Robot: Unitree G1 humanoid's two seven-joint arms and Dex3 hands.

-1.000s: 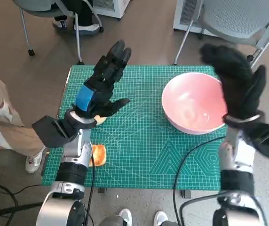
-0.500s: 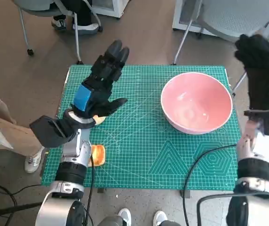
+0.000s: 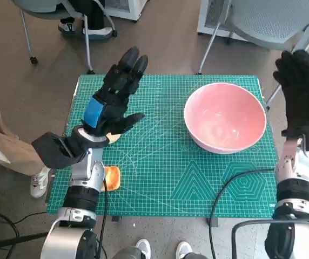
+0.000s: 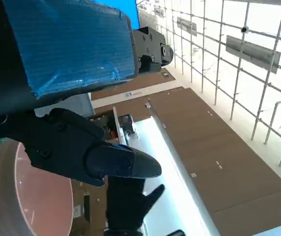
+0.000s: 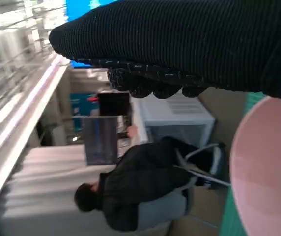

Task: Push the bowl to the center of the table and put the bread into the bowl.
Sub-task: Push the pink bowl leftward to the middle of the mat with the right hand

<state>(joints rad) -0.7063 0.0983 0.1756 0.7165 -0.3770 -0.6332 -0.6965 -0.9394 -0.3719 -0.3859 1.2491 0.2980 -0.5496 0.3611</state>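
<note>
Swinging outward over the last second, the right hand has left its place above the bowl's right rim and now hangs raised just off the right side of the bowl, out past the table's edge, its gloved fingers close together and holding nothing. That leaves the pink bowl fully uncovered in the head view; it sits in the same spot, on the right part of the green mat, toward the far edge, and has not been pushed at all. The left hand has barely shifted: it hovers well to the left of the bowl, fingers stretched out and apart, thumb out to the side, empty. The bread lies far to the bowl's left and nearer the robot, by the near left edge of the mat, partly hidden behind the left forearm, untouched. From the right wrist view the bowl's rim shows just beside the glove, though whether they touch cannot be told there; a seated person is visible beyond. My reading is that the right hand has drawn out to the bowl's outer side to get behind it for a push leftward toward the middle, so both steps of the task remain to be done.
</note>
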